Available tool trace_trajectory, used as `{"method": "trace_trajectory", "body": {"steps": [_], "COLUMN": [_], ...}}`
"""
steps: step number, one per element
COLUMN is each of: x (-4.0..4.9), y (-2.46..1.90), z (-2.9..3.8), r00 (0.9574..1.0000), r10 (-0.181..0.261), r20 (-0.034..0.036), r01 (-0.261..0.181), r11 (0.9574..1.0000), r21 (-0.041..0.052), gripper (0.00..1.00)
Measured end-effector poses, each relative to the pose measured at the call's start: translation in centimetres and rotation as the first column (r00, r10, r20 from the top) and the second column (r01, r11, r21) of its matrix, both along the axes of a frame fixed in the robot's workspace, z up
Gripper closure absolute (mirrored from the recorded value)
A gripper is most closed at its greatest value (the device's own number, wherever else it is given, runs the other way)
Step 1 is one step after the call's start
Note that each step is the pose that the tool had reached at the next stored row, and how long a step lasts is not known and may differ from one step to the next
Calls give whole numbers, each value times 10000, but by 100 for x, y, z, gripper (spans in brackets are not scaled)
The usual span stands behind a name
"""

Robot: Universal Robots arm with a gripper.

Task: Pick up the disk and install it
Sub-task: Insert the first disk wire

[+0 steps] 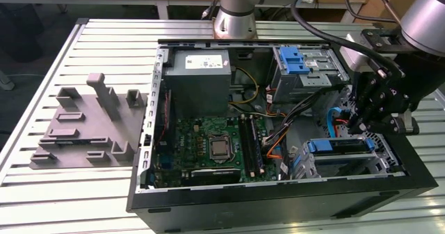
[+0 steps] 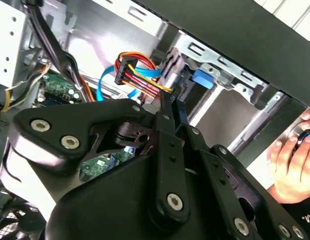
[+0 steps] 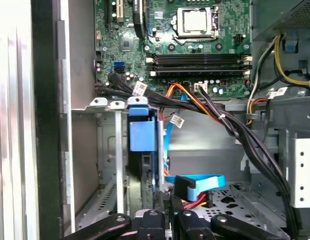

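Gripper: we see the black gripper held above the open computer case, at the case's edge on the exterior view's right; whether it is released or clenched we cannot tell.
Disk: we find the disk seated on edge in the lower drive cage, in the case's near corner on the exterior view's right, its blue carrier front showing at the cage mouth. The gripper is just above it.
Cables: a flat blue data cable and a red-yellow-orange power lead lie loose just beside the cage.
Motherboard: the green motherboard covers the case floor.
Power supply: grey box at the far corner.
Upper cage: blue latch piece on top.
Table: grey fixture block beside the case.
Hand: a person's hand outside the case.
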State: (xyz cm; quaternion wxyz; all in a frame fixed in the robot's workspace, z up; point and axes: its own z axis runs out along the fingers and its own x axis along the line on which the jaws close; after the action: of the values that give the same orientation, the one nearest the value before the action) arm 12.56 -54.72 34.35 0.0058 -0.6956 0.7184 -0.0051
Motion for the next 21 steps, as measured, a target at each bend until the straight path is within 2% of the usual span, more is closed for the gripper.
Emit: {"method": "trace_trajectory", "body": {"steps": [2,8,21], "x": [0,-8,-12], "y": [-19,-35,-79], "z": [-12,-58,-81], "r00": [10000,10000,10000], "r10": [1,0,10], "r20": [0,0,0], "r01": [-1,0,-10], "r11": [10000,10000,10000], "r21": [1,-1,1], "gripper": [83,83,83]}}
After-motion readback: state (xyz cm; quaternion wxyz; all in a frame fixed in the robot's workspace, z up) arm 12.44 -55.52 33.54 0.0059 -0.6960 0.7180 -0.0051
